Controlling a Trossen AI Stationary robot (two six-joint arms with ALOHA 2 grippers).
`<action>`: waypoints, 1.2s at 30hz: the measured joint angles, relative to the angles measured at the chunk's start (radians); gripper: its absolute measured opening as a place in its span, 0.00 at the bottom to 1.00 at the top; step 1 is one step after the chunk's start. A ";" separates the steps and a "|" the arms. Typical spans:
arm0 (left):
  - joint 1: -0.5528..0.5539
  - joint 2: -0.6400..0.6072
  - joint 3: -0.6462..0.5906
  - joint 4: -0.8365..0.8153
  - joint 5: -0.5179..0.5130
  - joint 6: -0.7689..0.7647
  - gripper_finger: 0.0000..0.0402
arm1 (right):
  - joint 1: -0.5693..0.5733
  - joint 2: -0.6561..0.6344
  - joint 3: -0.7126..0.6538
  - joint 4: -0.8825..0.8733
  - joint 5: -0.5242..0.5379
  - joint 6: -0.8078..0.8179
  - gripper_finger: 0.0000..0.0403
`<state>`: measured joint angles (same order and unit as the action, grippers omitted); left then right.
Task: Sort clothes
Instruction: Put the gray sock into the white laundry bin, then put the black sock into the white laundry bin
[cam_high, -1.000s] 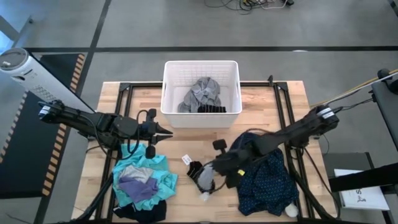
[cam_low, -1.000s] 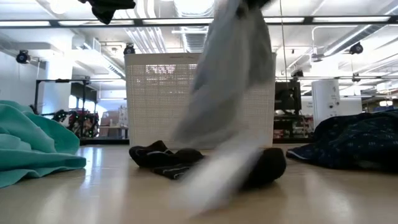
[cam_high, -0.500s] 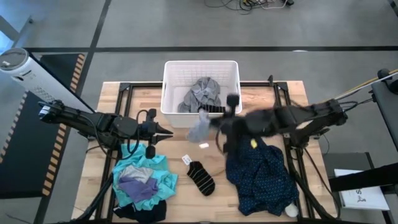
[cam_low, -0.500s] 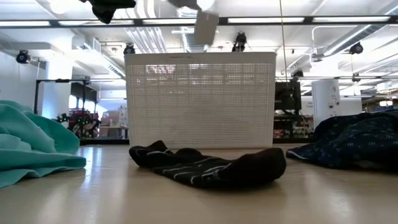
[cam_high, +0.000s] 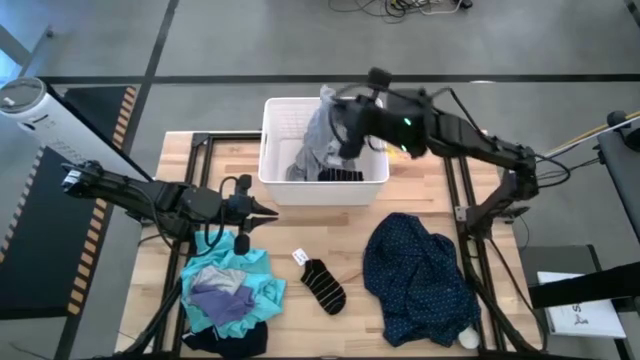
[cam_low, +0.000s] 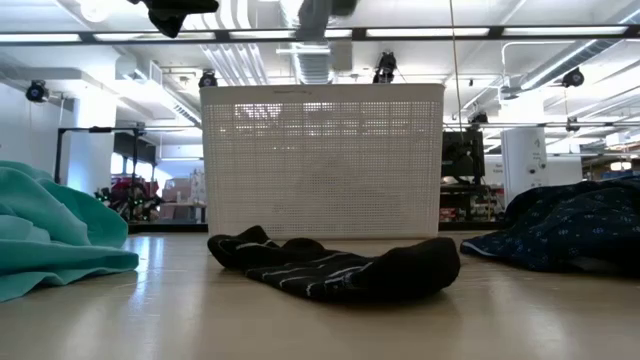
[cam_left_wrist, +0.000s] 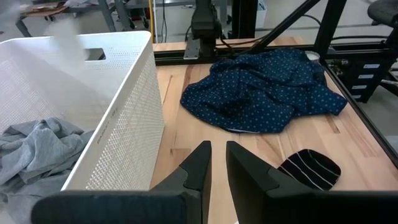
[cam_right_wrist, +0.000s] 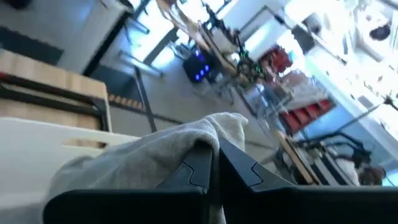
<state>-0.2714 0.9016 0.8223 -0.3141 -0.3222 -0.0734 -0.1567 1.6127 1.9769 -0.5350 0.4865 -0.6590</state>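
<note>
On my left, my left gripper (cam_high: 268, 211) waits high over the table beside the pile, its fingers pressed nearly together on nothing, so it stays out of the way of the drop. Below it lie the teal shirt (cam_high: 237, 272) with the purple piece (cam_high: 222, 301) on top, sorted apart from the rest. Mid-table, one black striped sock (cam_high: 324, 283) lies alone on the wood, not yet collected. Behind it stands the white basket (cam_high: 322, 190), with grey pieces (cam_left_wrist: 34, 152) already inside. My right arm stretches across from the far right, reaching out over the basket, and my right gripper (cam_high: 343, 128) pinches a grey garment (cam_high: 320, 130) that hangs above the opening, probably ready for release, though blur hides how low it hangs. On my right, the navy dotted garment (cam_high: 420, 277) lies crumpled near the table's edge.
</note>
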 joint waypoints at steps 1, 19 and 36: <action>0.000 0.000 0.000 0.000 0.000 0.000 0.09 | -0.025 0.015 0.008 -0.024 -0.019 0.013 0.00; 0.000 0.000 0.000 0.000 0.000 0.001 0.09 | -0.216 0.296 0.014 -0.426 -0.304 0.294 0.21; -0.004 0.086 0.000 0.047 0.022 0.097 0.09 | -0.087 0.125 0.072 -0.668 -0.359 0.396 0.23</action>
<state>-0.2749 0.9877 0.8223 -0.2676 -0.3000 0.0236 -0.2436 1.7380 2.0493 -1.2027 0.1271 -0.2627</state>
